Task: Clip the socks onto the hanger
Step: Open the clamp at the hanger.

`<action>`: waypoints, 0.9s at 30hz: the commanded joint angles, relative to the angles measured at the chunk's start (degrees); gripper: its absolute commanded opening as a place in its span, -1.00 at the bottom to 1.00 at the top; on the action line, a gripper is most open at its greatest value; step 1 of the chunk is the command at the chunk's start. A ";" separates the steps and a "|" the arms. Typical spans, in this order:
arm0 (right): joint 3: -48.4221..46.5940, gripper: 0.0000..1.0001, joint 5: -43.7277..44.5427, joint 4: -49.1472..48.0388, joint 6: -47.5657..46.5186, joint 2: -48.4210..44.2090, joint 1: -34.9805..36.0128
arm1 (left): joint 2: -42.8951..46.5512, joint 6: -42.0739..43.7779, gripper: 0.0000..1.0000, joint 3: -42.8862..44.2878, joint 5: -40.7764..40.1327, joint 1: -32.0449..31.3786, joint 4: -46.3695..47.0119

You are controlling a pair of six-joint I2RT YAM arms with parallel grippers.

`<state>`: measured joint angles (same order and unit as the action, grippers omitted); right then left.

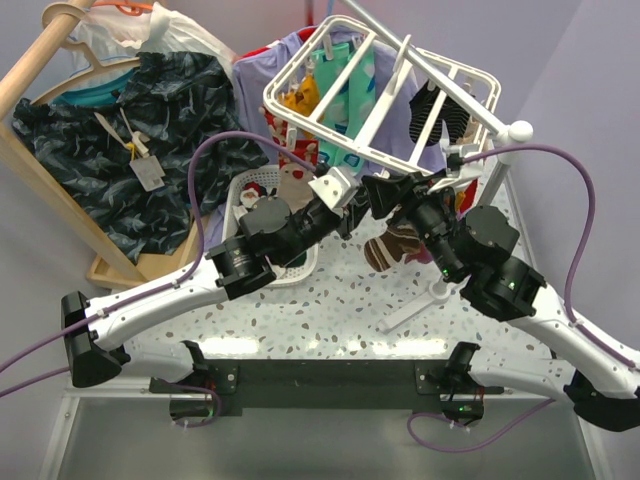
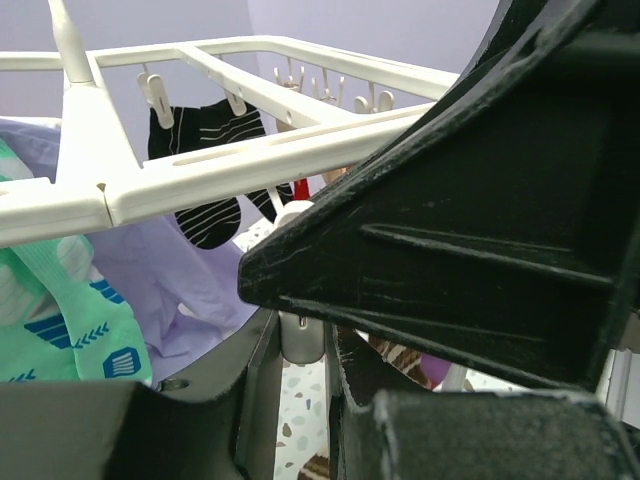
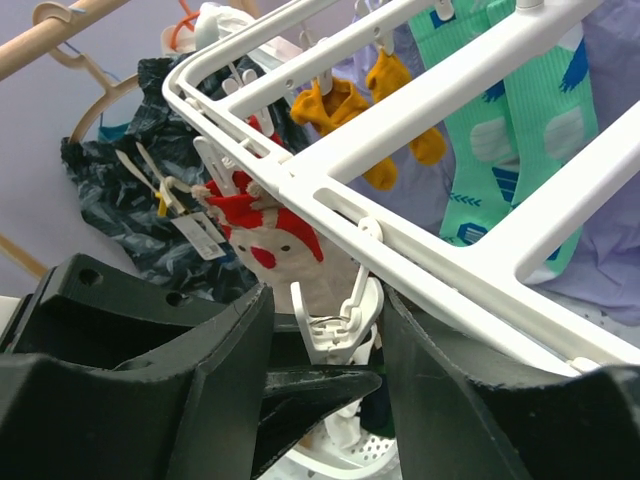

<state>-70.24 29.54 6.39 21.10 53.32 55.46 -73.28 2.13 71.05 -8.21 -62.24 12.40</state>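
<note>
Partly done: a black striped sock hangs clipped at the hanger's 3 o'clock side. At its 6 o'clock edge the left pincer pinches a white clip. The right pincer straddles a clip, jaws apart. The brown sock below looks unclipped.

Robotics lab staged as laundry corner: bolted robot arms, speckled table, lilac walls, wooden garment rail, hanger.

Speckled table (apparently bearing basket)
</note>
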 commanded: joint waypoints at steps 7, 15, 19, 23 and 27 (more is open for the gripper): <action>-0.34 -0.41 7.29 -5.51 -2.47 -0.06 -2.02 | 1.38 -0.11 -0.99 -0.29 3.81 -3.07 -1.95; 0.63 -0.83 6.32 -5.51 -1.94 -0.67 -2.38 | 2.08 -0.20 -0.86 -1.08 3.29 -3.07 -1.42; 0.80 -0.98 5.88 -5.60 -1.85 -1.20 -2.46 | 2.08 -0.20 -0.80 -1.17 3.20 -2.98 -1.24; 0.80 -1.00 5.70 -5.25 -1.68 -1.64 -2.55 | 2.35 -0.46 -0.45 -1.52 2.93 -3.06 -1.50; 1.16 -0.99 5.97 -5.16 -1.59 -1.99 -2.55 | 4.10 -1.07 -0.24 -3.80 2.23 -3.07 -1.77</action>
<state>-69.12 31.05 5.39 19.92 52.21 54.15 -72.51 2.13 69.69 -9.02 -63.55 12.05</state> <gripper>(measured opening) 0.179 0.319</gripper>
